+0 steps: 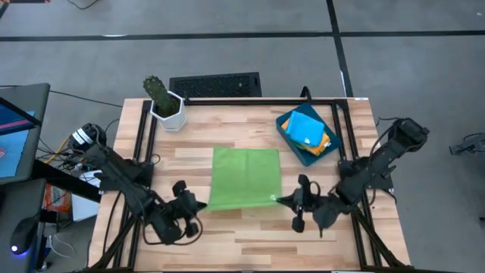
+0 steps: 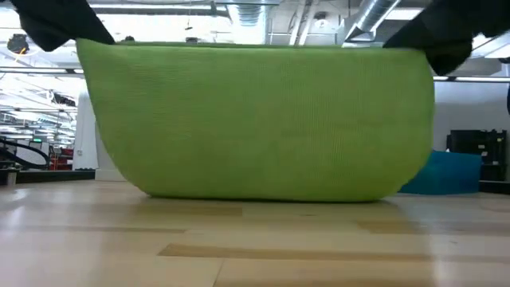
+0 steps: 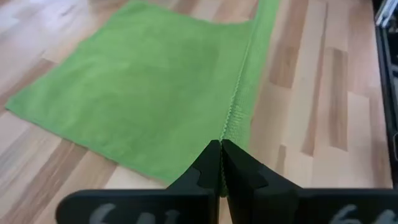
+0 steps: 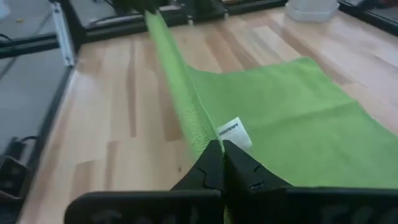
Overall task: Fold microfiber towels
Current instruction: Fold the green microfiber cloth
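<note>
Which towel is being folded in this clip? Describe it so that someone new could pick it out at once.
On the wooden table, look at the middle, between the potted cactus and the dark-blue tray. The lime green towel lies spread there, its near edge pinched by the left gripper and right gripper. The other towels sit stacked in the tray.

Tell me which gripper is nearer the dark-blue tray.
Right. The right gripper pinches the green towel's near corner, just below the tray; the left gripper holds the opposite near corner, across the towel.
</note>
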`<state>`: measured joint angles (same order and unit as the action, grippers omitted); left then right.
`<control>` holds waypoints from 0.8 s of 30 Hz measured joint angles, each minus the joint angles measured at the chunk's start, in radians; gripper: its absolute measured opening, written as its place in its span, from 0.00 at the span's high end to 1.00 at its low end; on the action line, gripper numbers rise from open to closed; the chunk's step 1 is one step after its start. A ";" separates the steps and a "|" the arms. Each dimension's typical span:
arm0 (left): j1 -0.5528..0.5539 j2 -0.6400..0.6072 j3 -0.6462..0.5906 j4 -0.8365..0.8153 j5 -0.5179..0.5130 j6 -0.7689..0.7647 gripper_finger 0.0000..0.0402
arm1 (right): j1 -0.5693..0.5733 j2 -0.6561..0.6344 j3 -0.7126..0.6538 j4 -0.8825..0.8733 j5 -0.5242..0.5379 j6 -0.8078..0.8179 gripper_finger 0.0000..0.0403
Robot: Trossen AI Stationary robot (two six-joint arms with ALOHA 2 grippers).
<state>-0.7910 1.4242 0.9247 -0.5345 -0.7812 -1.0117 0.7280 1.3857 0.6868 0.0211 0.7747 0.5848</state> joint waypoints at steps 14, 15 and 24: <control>0.160 0.000 -0.027 -0.064 -0.112 0.123 1.00 | -0.182 0.017 0.000 -0.084 0.016 0.062 0.96; 0.181 0.000 -0.027 -0.075 -0.103 0.131 1.00 | -0.200 0.006 0.000 -0.095 0.016 0.062 0.96; 0.227 0.000 -0.027 -0.134 -0.011 0.111 1.00 | -0.251 0.020 0.000 -0.109 -0.009 0.082 0.95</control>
<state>-0.5644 1.4242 0.8974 -0.6684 -0.7926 -0.9002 0.4769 1.4062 0.6872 -0.0878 0.7656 0.6671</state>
